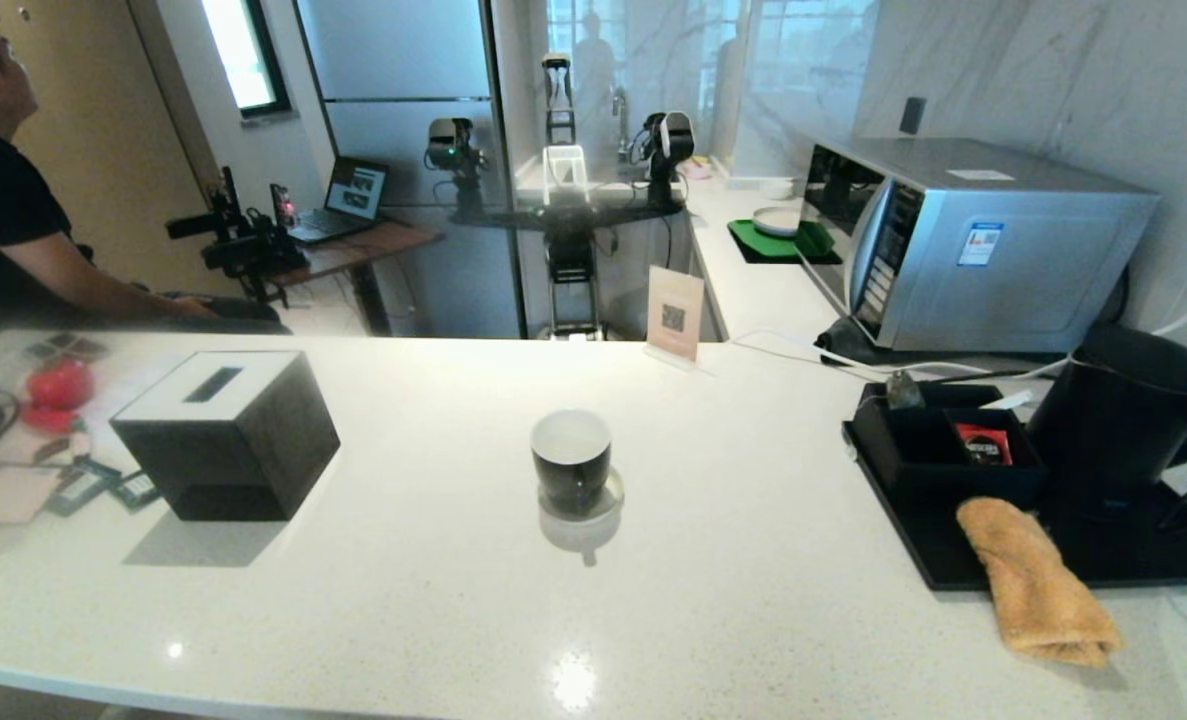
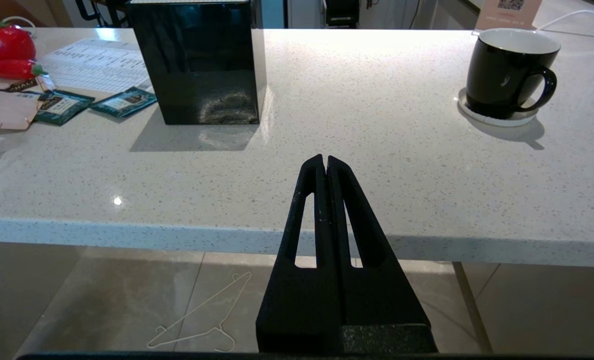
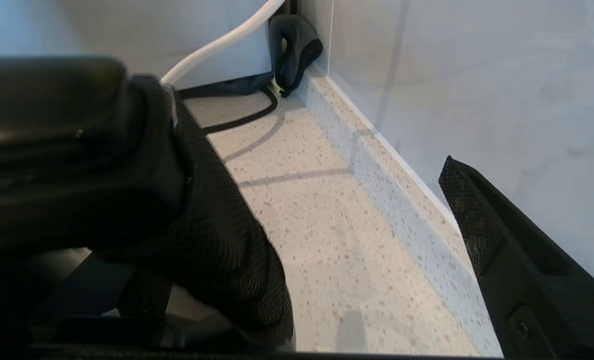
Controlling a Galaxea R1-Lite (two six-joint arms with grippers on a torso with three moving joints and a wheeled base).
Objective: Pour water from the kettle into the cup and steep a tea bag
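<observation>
Kettle (image 1: 1123, 420) edge-cropped, tea bag (image 1: 903, 392) seemingly half-hidden

Black kettle (image 1: 1123, 410), speckled white counter (image 1: 433, 560)

Small red printed packet (image 1: 983, 443) in black organiser box: white lettering, seems "NESCAFÉ", not certain. Dark teal foil sachet (image 2: 59, 105) on white counter: gold label, letters "…HALI" partly legible. Pale card sign (image 1: 674, 314): QR code with printed text below.
</observation>
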